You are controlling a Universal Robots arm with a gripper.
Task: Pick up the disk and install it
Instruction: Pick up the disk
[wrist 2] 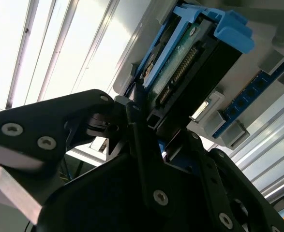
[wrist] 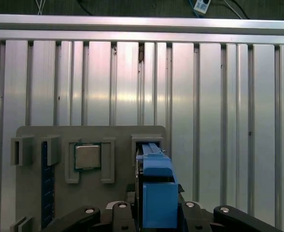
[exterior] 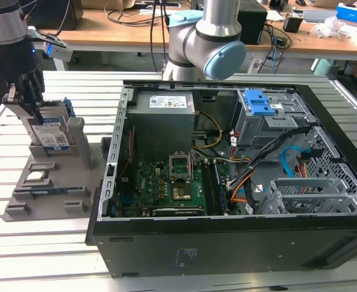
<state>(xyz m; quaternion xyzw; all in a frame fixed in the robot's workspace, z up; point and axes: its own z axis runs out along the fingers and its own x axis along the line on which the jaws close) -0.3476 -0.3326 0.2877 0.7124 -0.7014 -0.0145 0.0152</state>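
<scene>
Jaws of the gripper [exterior: 29, 102] pinch the upper end of the disk [exterior: 48, 132], their tips hidden behind its blue frame in the first wrist view. The disk stands upright in the grey holder [exterior: 50, 198] near the slatted table's [exterior: 20, 255] edge at the exterior view's left, lower part sunk out of sight.

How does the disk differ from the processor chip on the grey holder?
The disk stands on edge in a blue bracket; the processor chip lies flat and is smaller. The gripper is at the disk, not the chip. Both sit in the grey holder.
</scene>
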